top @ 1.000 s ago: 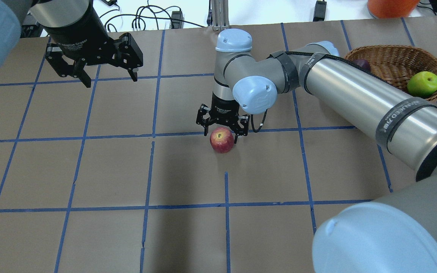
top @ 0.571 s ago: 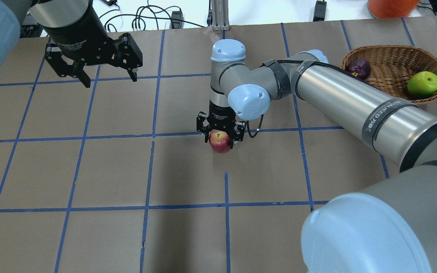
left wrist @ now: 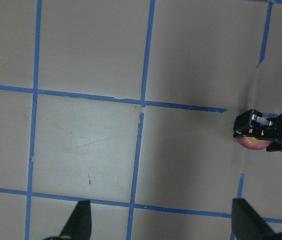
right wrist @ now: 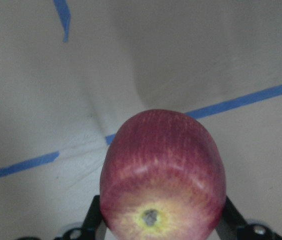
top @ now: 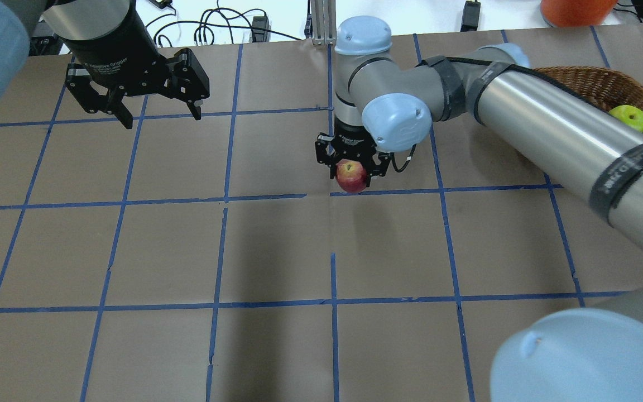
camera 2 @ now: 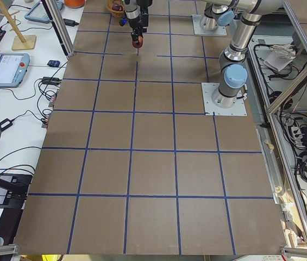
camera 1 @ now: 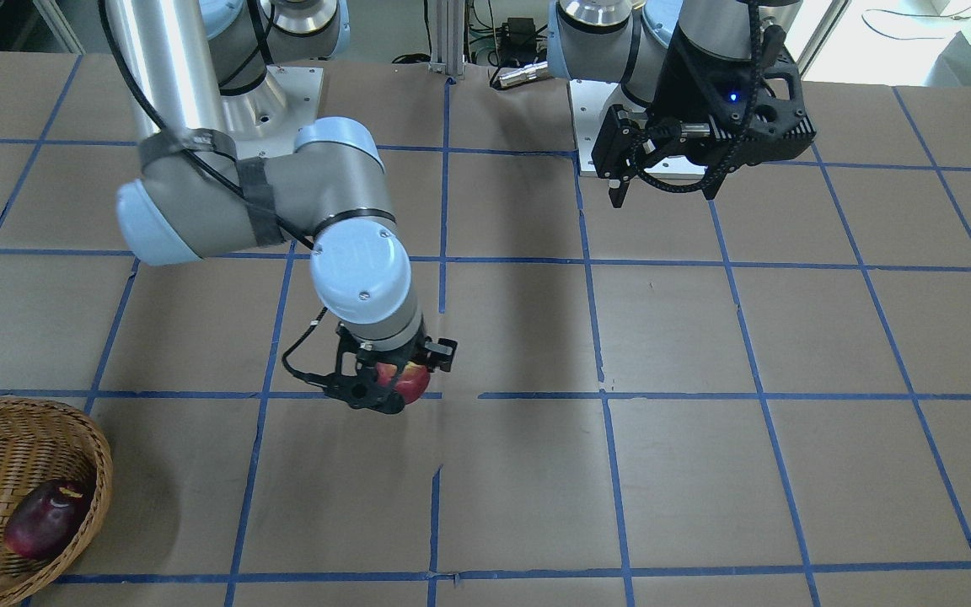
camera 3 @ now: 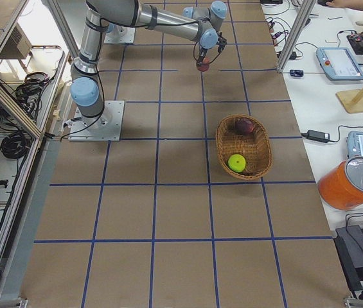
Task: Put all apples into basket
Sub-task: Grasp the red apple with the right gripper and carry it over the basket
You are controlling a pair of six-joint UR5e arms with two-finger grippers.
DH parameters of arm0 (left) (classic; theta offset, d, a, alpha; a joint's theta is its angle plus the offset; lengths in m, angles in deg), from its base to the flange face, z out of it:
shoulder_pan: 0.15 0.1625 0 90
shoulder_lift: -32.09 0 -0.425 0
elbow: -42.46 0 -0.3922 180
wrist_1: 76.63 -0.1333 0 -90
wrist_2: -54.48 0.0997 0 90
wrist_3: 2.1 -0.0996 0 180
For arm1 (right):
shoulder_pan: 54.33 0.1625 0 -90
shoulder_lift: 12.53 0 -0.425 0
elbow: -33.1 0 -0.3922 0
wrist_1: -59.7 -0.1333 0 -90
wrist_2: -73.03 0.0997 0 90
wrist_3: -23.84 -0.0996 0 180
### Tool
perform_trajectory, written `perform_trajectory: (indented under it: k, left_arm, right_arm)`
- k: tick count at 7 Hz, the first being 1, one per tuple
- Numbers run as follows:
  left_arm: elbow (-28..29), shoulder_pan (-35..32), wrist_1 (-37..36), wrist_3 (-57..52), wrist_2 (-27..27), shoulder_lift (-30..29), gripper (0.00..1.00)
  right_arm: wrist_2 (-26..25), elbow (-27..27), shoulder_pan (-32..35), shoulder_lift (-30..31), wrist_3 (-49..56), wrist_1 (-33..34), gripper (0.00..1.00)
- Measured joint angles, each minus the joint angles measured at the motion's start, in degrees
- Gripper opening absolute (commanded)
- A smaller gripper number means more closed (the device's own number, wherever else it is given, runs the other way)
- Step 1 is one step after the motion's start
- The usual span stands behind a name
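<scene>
My right gripper [top: 351, 167] is shut on the red apple [top: 351, 176] and holds it above the table near the middle; the apple fills the right wrist view [right wrist: 163, 175], stem end toward the camera. The wicker basket [top: 595, 78] stands at the far right, partly hidden by my right arm. The yellow-green apple [top: 628, 116] lies in it. The maroon apple [camera 1: 47, 516] also lies in the basket [camera 1: 98, 472], hidden by the arm in the overhead view. My left gripper [top: 162, 118] is open and empty, high over the far left.
An orange container [top: 575, 11] stands beyond the table's far right edge. Cables [top: 215, 28] and a metal post [top: 321, 22] sit along the far edge. Blue tape lines grid the brown table [top: 277, 251].
My right gripper closed on the red apple, lifted it off the table and moved it farther and to the right. My left arm has not moved.
</scene>
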Motion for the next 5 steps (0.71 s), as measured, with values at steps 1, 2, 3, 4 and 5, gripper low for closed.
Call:
perform_trajectory:
  k: [1, 2, 3, 4, 5]
  left_arm:
    - [0.0, 0.0, 0.0, 0.0, 0.0, 0.0, 1.00]
    - [0.0, 0.0, 0.0, 0.0, 0.0, 0.0, 1.00]
    - [0.0, 0.0, 0.0, 0.0, 0.0, 0.0, 1.00]
    - [0.0, 0.0, 0.0, 0.0, 0.1, 0.0, 1.00]
    - [0.1, 0.0, 0.0, 0.0, 0.1, 0.0, 1.00]
  right_arm:
    - [-1.9, 0.0, -4.6, 3.5, 6.0, -3.2, 0.00]
    - [-4.3, 0.0, -10.0, 6.3, 13.6, -5.7, 0.00]
    - [-7.7, 0.0, -15.9, 8.2, 22.9, -6.9, 0.00]
    - [-10.7, 0.1, -21.7, 8.9, 33.2, -6.7, 0.00]
    - [-12.2, 0.2, -27.2, 8.7, 42.5, -5.1, 0.00]
